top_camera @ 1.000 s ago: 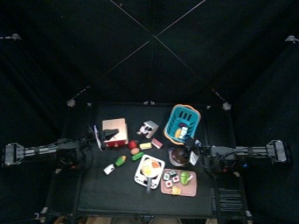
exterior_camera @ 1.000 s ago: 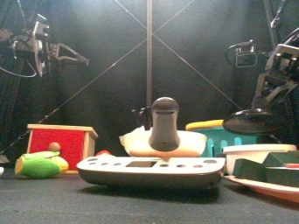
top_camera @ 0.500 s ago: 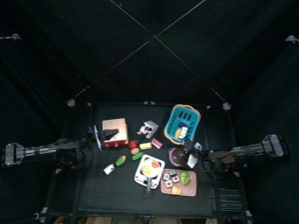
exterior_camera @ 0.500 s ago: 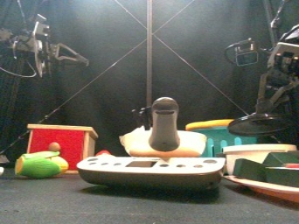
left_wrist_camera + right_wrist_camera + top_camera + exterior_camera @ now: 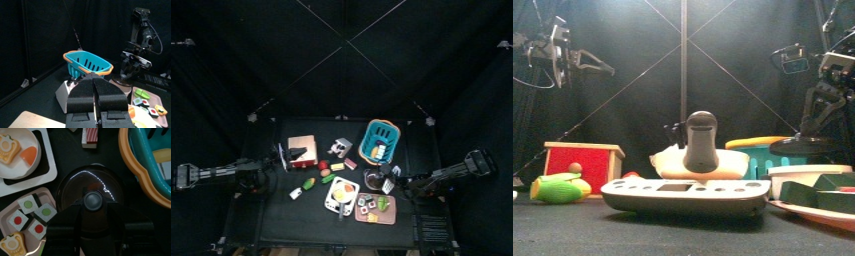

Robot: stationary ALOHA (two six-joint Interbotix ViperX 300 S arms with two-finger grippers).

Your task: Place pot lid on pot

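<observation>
Right gripper (image 5: 93,230) grips the dark lid (image 5: 90,190) by its knob, jaws part open around it, carried above the table beside the blue basket (image 5: 150,163); the pot (image 5: 376,180) sits just beneath, I judge — next: centre, lower, release; left gripper (image 5: 95,95) rests shut

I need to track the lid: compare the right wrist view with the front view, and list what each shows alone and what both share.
Only the right wrist view: the dark lid's round knob from above, a tray of sushi pieces and a plate with an egg. Only the front view: a red box, a green toy and the raised left arm. Both: the lid and the blue basket.
</observation>
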